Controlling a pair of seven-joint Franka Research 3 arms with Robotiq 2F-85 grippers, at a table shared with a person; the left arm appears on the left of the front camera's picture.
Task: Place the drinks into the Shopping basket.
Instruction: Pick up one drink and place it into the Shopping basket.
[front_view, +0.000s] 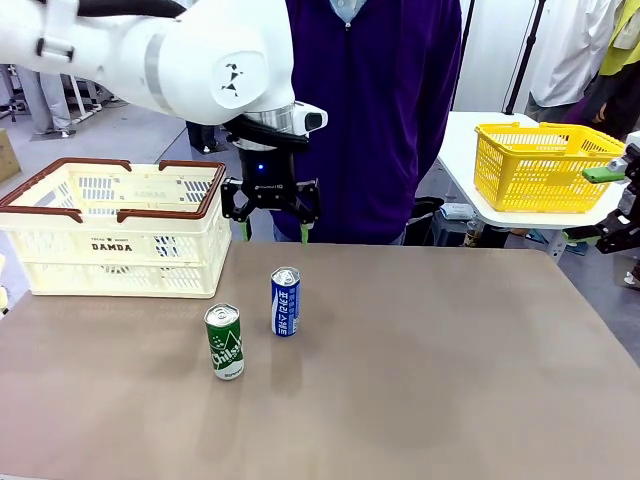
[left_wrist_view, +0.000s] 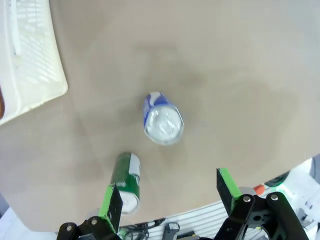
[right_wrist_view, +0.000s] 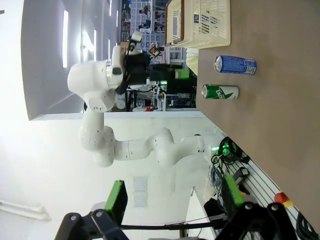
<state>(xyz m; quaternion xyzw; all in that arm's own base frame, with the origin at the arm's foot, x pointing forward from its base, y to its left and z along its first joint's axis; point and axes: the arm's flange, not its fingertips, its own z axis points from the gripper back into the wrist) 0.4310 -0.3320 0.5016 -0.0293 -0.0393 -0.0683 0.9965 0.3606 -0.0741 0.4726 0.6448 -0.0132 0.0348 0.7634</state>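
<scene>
White arm (front_view: 200, 60), black green-padded claw (front_view: 272, 228)

With the right end effector (right_wrist_view: 173, 196) spread wide, blue can (right_wrist_view: 235, 64) and green can (right_wrist_view: 220, 92) stand near the Shopping basket (right_wrist_view: 202, 22).

1. Big brown table (front_view: 450, 380), flat and plain, across the whole front.
2. Person (front_view: 380, 120) in a dark purple jacket, standing right behind the far edge of the brown table, near the middle.
3. Yellow basket (front_view: 540, 165) with lots of little holes, sitting on a small white table (front_view: 462, 140) off to the right, behind the brown one.
4. Small things on the ground under the white table, too blurry to tell.
5. Cardboard box (front_view: 4, 155) at the far left edge, on the grey floor (front_view: 130, 135).
6. Black cables (right_wrist_view: 235, 172) and a red button (right_wrist_view: 281, 198) below the brown table's near edge, seen from the right wrist.
</scene>
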